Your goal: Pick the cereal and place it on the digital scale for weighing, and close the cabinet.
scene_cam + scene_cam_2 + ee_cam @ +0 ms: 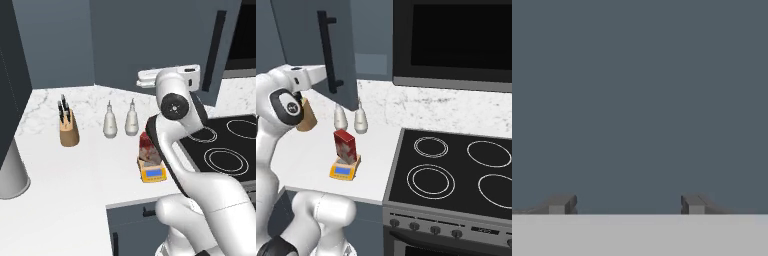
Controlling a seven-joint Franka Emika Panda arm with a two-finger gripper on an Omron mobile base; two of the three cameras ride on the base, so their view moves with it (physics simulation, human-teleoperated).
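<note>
The red cereal [148, 146] box stands upright on the digital scale [153, 173], an orange-yellow device near the counter's front edge. From the right, the same cereal [345, 144] rests on the scale [343, 171], whose blue display faces forward. The slate-grey cabinet [150, 40] door stands partly swung out over the counter, with its black bar handle [329, 50] in sight. My gripper [628, 205] is open, and its fingertips [561, 205] are spread wide, right up against the flat grey door face. The white hand [170, 76] sits just left of the handle [215, 50].
A wooden knife block [68, 131] and two pale bottles [110, 122] stand at the back of the marble counter [75, 170]. A grey cylinder [12, 172] sits at the left edge. The black stove [456, 170] lies to the right, under a black oven [456, 40].
</note>
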